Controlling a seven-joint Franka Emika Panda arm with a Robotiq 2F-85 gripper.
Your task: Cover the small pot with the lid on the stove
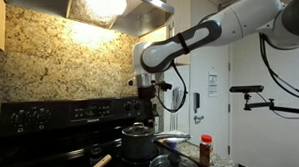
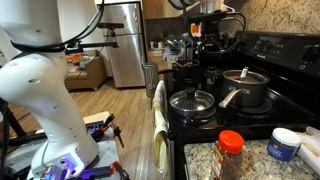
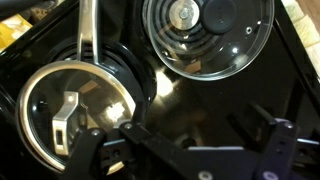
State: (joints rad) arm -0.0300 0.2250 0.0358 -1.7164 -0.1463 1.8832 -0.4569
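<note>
From my station I see the pincer [image 3: 185, 150] hanging over the black stove [image 3: 225, 100] with its two fingers [image 3: 100, 150] spread wide and nothing between them. In an exterior view the pincer [image 1: 145, 91] sits well above the cookware, touching none of it. A pot [image 3: 75, 110] is at the lower left of the wrist view, its long metal handle [image 3: 88, 35] running toward the top edge. I can make out a shiny rim, and what looks like a glass cover with a metal grip already on it, though through the reflections I cannot be sure. The glass lid [image 3: 205, 35] lies flat on the neighbouring burner just beside that handle, its knob up and the coil showing through the glass. In an exterior view the same lid [image 2: 192, 102] rests on the front burner, with the pot [image 2: 247, 90] on the burner behind it and apart from it. On the speckled counter [image 2: 200, 160] next to the stove stand a red-capped spice jar [image 2: 230, 152] and a small tub [image 2: 283, 145]. A towel [image 2: 158, 125] hangs down the oven front, and a steel fridge [image 2: 125, 40] stands further back.
</note>
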